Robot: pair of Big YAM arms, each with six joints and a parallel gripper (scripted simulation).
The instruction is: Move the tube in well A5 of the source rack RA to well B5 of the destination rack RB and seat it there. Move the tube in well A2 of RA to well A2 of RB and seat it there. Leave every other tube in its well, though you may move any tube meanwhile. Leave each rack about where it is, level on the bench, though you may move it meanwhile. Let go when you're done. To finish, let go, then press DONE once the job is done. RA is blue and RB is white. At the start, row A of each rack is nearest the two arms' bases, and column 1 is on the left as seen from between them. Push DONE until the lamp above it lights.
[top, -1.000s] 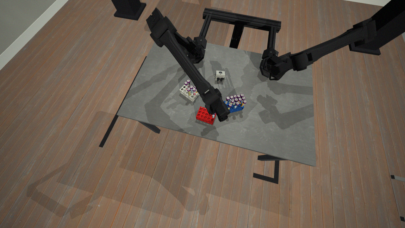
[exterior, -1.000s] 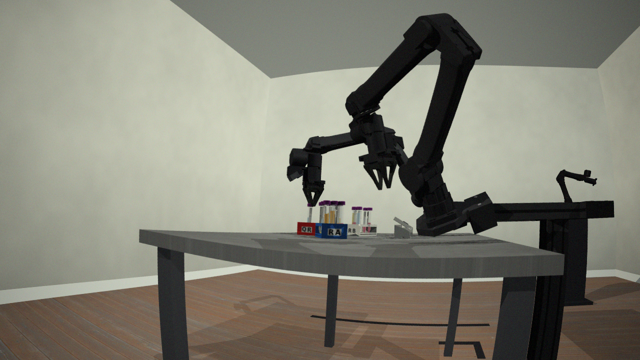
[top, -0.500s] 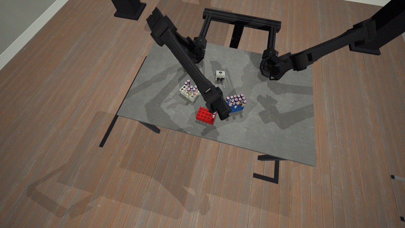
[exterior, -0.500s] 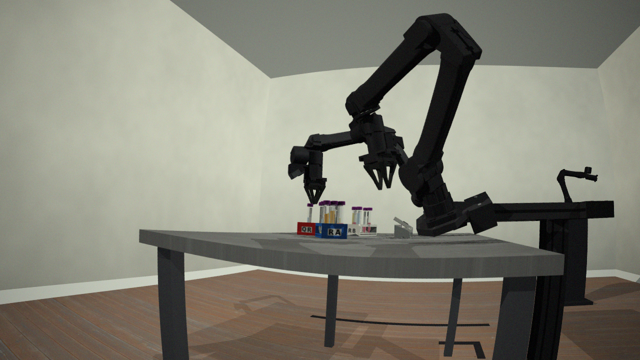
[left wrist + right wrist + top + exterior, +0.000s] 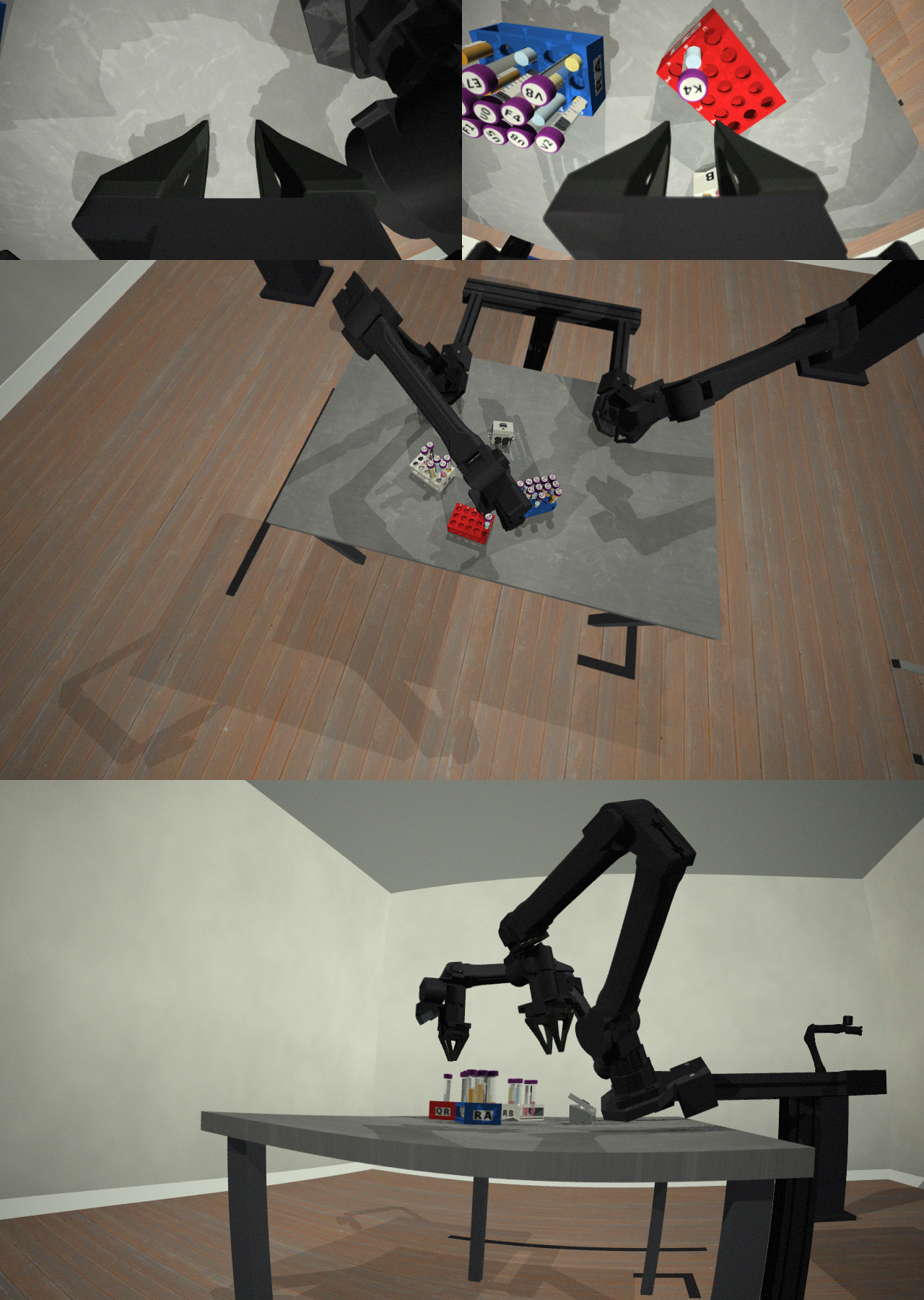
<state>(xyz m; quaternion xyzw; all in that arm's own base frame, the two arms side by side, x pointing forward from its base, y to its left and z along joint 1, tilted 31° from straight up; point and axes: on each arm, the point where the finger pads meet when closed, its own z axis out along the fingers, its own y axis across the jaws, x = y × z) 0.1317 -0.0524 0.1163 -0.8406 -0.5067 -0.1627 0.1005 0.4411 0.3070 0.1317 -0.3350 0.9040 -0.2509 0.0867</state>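
Note:
Blue source rack RA (image 5: 548, 508) (image 5: 468, 1119) (image 5: 577, 40) holds several purple-capped tubes; some of its wells are empty. White destination rack RB (image 5: 439, 484) (image 5: 700, 185) holds several tubes and has empty wells. Red rack QR (image 5: 468, 536) (image 5: 761, 84) holds a single tube K4 (image 5: 693, 85) in its column 1, seemingly well B1. My right gripper (image 5: 452, 1059) (image 5: 692, 129) is partly open and empty, above the red rack and clear of the K4 cap. My left gripper (image 5: 556, 1052) (image 5: 232, 128) is partly open and empty, high above bare bench. RA's well letters are mostly hidden.
The small DONE box (image 5: 502, 433) (image 5: 582, 1114) stands between the racks and the arm bases; I cannot tell whether its lamp is lit. The right arm reaches over the bench between RB and RA. RA stands close beside QR.

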